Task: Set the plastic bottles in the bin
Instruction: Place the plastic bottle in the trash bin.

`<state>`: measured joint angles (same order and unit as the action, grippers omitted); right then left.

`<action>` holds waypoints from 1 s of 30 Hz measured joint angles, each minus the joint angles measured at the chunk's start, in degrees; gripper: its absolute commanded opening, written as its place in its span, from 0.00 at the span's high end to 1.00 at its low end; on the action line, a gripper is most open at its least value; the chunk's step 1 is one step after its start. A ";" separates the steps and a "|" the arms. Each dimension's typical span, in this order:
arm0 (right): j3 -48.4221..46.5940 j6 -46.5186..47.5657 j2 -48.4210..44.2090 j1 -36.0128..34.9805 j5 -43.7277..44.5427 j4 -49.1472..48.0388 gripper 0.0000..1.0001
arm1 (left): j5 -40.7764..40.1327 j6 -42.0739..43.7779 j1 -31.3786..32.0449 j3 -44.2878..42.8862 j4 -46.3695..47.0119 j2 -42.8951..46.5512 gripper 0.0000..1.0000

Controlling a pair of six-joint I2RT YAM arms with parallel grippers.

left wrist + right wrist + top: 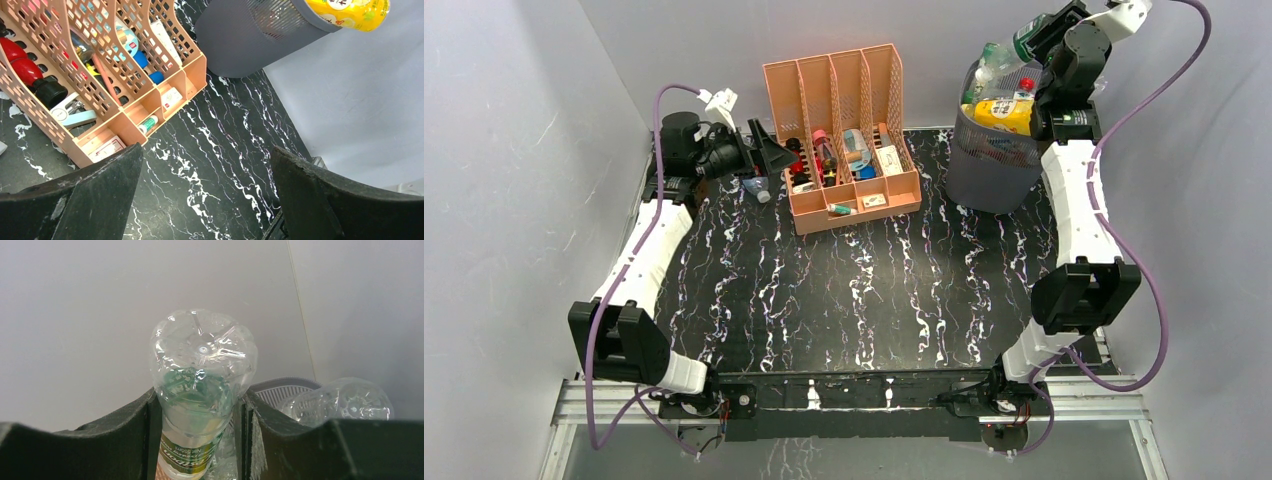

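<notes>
My right gripper [1036,38] is shut on a clear plastic bottle [1001,55] with a green label, holding it above the dark grey mesh bin [989,165] at the back right. In the right wrist view the bottle [202,355] sits base outward between my fingers [125,440], with the bin's rim [285,386] behind it. The bin is heaped with bottles: a yellow one [1006,113] and a clear one [345,400] show. Another small clear bottle [757,190] lies on the table by my open left gripper [771,157]. The left gripper [207,165] has nothing between its jaws.
A peach four-slot organizer [849,140] with small items stands at the back middle, just right of my left gripper; it also shows in the left wrist view [125,75]. The black marbled table [854,290] runs forward to the arm bases. Grey walls close in the sides and back.
</notes>
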<state>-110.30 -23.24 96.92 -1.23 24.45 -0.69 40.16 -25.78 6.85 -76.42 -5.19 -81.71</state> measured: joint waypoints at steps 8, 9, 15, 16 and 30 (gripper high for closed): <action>2.12 2.54 0.90 0.00 1.99 -1.27 0.43 | 0.72 -1.07 0.00 0.63 1.75 -0.55 0.02; 2.12 2.58 1.25 0.00 2.01 -1.29 0.38 | 0.79 -1.18 0.00 0.70 1.77 -0.55 0.02; 2.23 3.28 2.32 -0.02 1.25 -2.23 0.09 | 0.90 -1.62 -0.02 0.72 2.23 -1.01 0.02; 2.32 3.54 2.32 0.00 1.09 -2.21 0.07 | 0.92 -1.73 -0.02 0.72 2.23 -1.18 0.02; 2.43 3.21 -0.35 0.00 -1.60 -0.13 0.03 | 0.20 -2.05 -0.04 0.72 1.77 -2.05 0.02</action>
<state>-107.87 -20.03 96.57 -1.23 22.85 -0.82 40.36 -27.83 6.81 -75.70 -3.42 -83.77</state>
